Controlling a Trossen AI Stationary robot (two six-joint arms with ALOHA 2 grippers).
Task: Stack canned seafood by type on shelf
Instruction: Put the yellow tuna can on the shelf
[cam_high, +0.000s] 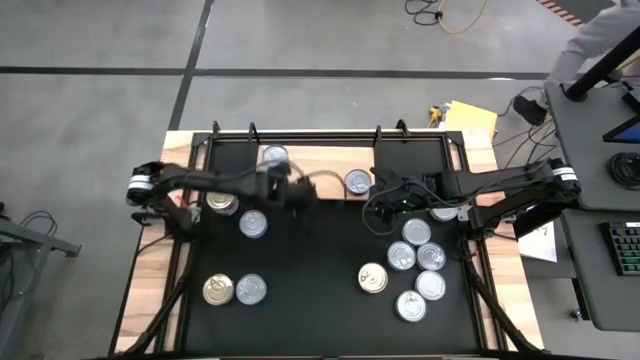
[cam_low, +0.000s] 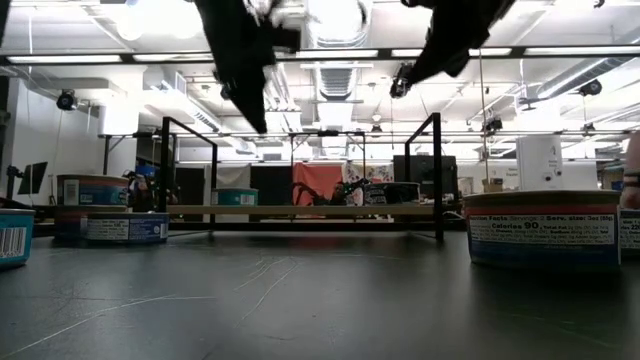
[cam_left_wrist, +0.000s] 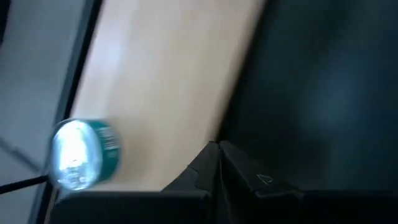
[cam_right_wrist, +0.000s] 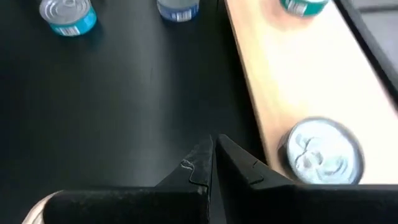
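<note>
Over the table: both arms hang above the black top, near the back.
Left gripper (cam_left_wrist: 217, 163): its two fingers are pressed tight together. It holds nothing and touches nothing. From above, it sits (cam_high: 300, 192) near the front edge of the shelf.
Right gripper (cam_right_wrist: 213, 163): its fingers are pressed tight together too, with nothing between them. From above, it sits (cam_high: 385, 190) just in front of the shelf, beside a tin.
Shelf (cam_high: 320, 165): a long light wood board that lies flat at the back of the table.
Tins on the shelf: one teal tin (cam_high: 274, 156) toward the left, and one silver-topped tin (cam_high: 357, 181) toward the right. The left wrist view shows the teal tin (cam_left_wrist: 79, 153) on the wood. The right wrist view shows the silver-topped tin (cam_right_wrist: 323, 152) on the wood, close to the gripper.
Tins on the left of the table: one gold-topped tin (cam_high: 222, 202) and one silver one (cam_high: 253, 223) near the shelf, and two more (cam_high: 234, 290) side by side at the front.
Tins on the right of the table: a bunch of silver tins (cam_high: 424, 257) close together, with one gold-topped tin (cam_high: 373, 278) beside them.
</note>
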